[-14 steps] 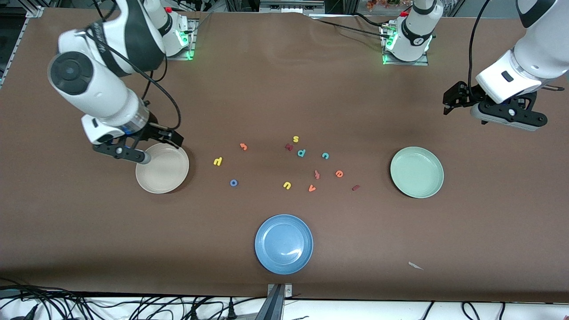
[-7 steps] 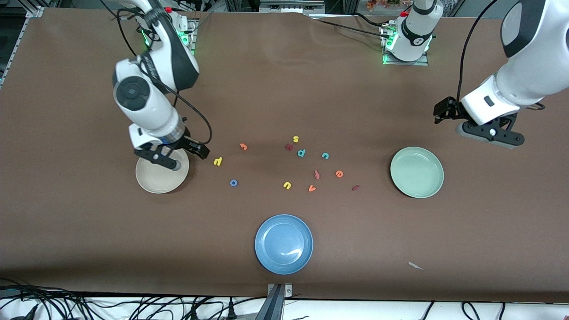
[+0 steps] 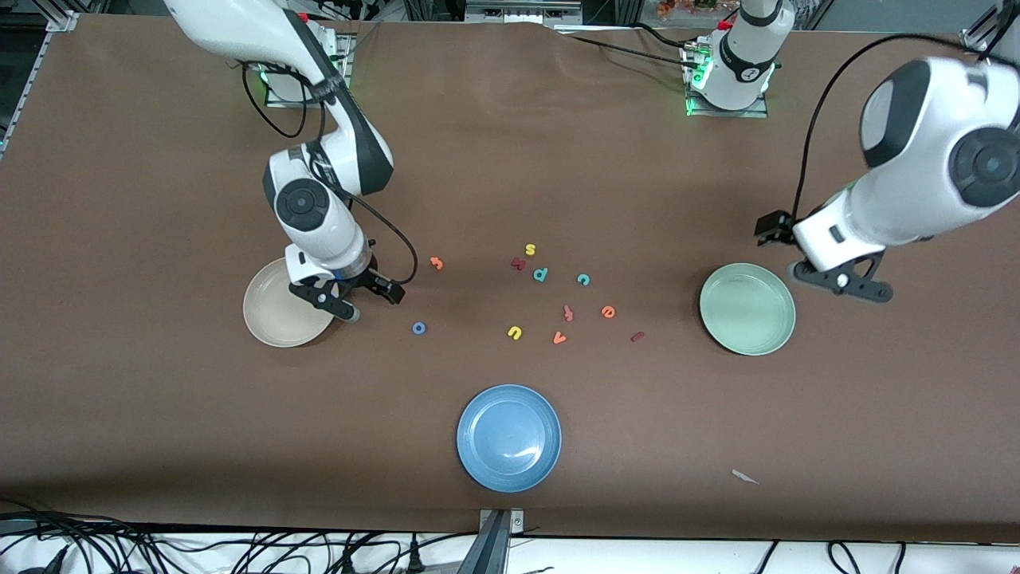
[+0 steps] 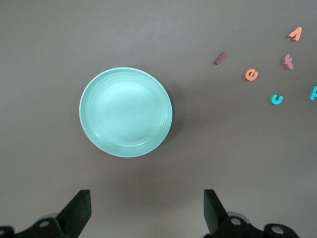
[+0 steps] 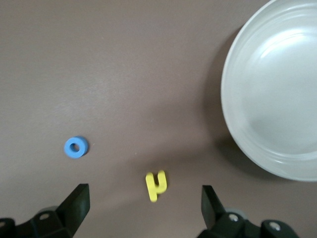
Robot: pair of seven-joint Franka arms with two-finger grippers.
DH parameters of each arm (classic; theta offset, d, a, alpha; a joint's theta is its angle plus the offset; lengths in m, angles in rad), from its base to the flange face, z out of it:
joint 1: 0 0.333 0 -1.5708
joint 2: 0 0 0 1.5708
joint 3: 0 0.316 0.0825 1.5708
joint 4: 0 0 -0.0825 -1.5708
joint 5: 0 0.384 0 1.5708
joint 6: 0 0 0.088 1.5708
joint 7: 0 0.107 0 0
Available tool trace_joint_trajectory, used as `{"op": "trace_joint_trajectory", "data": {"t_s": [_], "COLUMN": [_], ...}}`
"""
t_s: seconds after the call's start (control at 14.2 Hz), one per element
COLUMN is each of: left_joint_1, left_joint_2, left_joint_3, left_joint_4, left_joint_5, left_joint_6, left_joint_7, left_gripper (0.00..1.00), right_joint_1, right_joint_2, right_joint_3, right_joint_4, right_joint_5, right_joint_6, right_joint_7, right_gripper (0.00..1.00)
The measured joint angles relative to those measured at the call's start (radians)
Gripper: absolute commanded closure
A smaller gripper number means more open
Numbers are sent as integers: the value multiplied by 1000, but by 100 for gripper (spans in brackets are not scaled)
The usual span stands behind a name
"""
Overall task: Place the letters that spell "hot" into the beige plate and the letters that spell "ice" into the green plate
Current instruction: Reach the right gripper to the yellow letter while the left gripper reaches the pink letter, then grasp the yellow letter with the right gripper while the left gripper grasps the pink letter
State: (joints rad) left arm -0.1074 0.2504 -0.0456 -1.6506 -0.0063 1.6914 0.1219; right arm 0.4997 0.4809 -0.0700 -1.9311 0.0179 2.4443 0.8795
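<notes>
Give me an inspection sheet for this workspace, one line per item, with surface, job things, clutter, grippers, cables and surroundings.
Surface: brown table, small white scrap.
Job's things: beige plate and green plate empty; yellow h, blue o, orange t, teal c, orange e, red i lie loose.
Clutter: blue plate; spare letters near the c.
Grippers: right gripper open over the h; left gripper open beside the green plate.
Cables: black cables on both arms.
Surroundings: cable tangle along the table's near edge.
</notes>
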Motion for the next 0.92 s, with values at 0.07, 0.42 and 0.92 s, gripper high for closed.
{"op": "trace_joint_trajectory", "data": {"t_s": [0.07, 0.42, 0.92], "left_joint_1": [-4, -4, -102], "left_joint_2": [41, 144, 262], "left_joint_3": [0, 1, -9], "left_joint_4": [32, 147, 149], "left_joint_5": [0, 0, -9], "left_joint_6": [2, 4, 113], "left_joint_7": [0, -1, -19], "left_gripper": [0, 0, 0], "right_joint_1": [0, 1, 2], "right_joint_2": [18, 68, 107], "right_joint_3": [0, 3, 23], "right_joint_4": [0, 0, 0], "right_joint_5": [0, 0, 0], "right_joint_6": [23, 75, 85], "right_joint_7": [1, 4, 8], "right_gripper": [0, 1, 12]}}
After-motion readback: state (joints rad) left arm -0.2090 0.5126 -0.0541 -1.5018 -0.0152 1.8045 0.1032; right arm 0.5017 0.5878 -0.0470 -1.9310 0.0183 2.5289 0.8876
